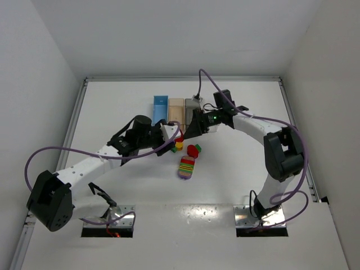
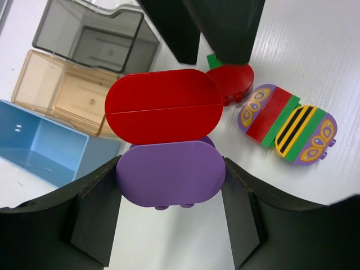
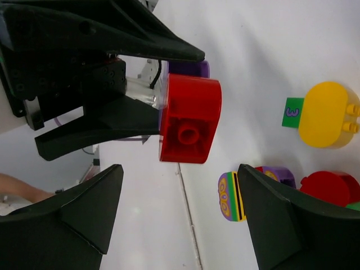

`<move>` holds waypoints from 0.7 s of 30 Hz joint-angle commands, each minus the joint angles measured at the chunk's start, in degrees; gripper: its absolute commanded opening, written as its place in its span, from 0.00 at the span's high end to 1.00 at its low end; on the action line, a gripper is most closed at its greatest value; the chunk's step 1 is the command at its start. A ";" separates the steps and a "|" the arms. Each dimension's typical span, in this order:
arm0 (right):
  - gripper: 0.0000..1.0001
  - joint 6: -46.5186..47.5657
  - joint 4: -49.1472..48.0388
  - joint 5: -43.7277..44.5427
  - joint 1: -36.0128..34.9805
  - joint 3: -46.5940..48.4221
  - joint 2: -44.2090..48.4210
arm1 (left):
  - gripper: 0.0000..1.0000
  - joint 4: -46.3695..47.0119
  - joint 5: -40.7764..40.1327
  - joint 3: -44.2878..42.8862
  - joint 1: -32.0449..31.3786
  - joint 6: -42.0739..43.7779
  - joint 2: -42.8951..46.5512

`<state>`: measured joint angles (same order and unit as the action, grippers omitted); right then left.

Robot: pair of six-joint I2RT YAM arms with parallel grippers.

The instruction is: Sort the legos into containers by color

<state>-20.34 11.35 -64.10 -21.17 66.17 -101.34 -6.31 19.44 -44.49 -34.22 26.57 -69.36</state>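
We see the left claw (image 2: 170, 183) clamped on the purple base of one red-over-purple lego clump (image 2: 163, 112), its long axis spanning finger to finger and its red end facing the wide-open right claw (image 3: 181, 174), near three containers, blue bin (image 2: 34, 146), tan bin (image 2: 62, 93) and grey bin (image 2: 95, 36), and three loose legos, striped clump (image 2: 287, 125), red brick (image 2: 230, 79) and yellow brick (image 3: 326, 115), with bare table (image 2: 315, 45) beyond.

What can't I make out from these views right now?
- Top view: the red-and-purple clump is mostly hidden between the left hand and right hand.
- Left wrist view: the green brick is mostly covered by the right hand's finger; the blue bin is cut off at the left edge, the grey bin at the top.
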 commanded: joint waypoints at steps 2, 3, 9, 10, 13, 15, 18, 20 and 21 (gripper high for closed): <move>0.17 3.20 0.16 0.10 -1.16 3.87 -2.72 | 0.92 4.55 0.33 -0.07 -1.38 0.06 0.37; 0.17 3.20 0.16 0.11 -1.16 3.88 -3.51 | 0.92 4.55 0.33 -0.07 -1.38 0.06 0.37; 0.23 3.20 0.16 0.11 -1.16 6.16 -4.66 | 0.92 5.08 0.86 -0.07 -1.91 0.59 -0.16; 0.26 3.20 0.16 0.11 -1.68 6.16 -5.18 | 0.92 5.08 0.86 -0.07 -1.91 0.59 -0.16; 0.44 3.20 -0.37 -0.41 -1.68 6.78 -5.18 | 0.92 5.08 0.86 -0.07 -2.43 0.59 -0.69; 0.54 3.20 -0.89 -0.42 -1.68 6.78 -5.18 | 0.92 5.08 0.86 0.45 -2.43 0.59 -0.69; 0.84 3.20 -0.90 -1.65 -1.68 6.78 -4.40 | 0.92 5.60 0.86 0.98 -2.43 1.12 -0.69; 0.93 3.20 -0.90 -2.78 -1.68 6.17 -3.60 | 0.92 5.60 0.86 1.51 -2.43 1.12 -0.69; 0.97 3.20 -1.42 -2.79 -1.68 6.16 -2.73 | 0.92 5.60 0.86 1.51 -2.43 1.12 -0.69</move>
<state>-18.83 13.15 -64.40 -22.81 70.65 -106.78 -2.85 18.24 -43.59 -35.73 27.81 -70.41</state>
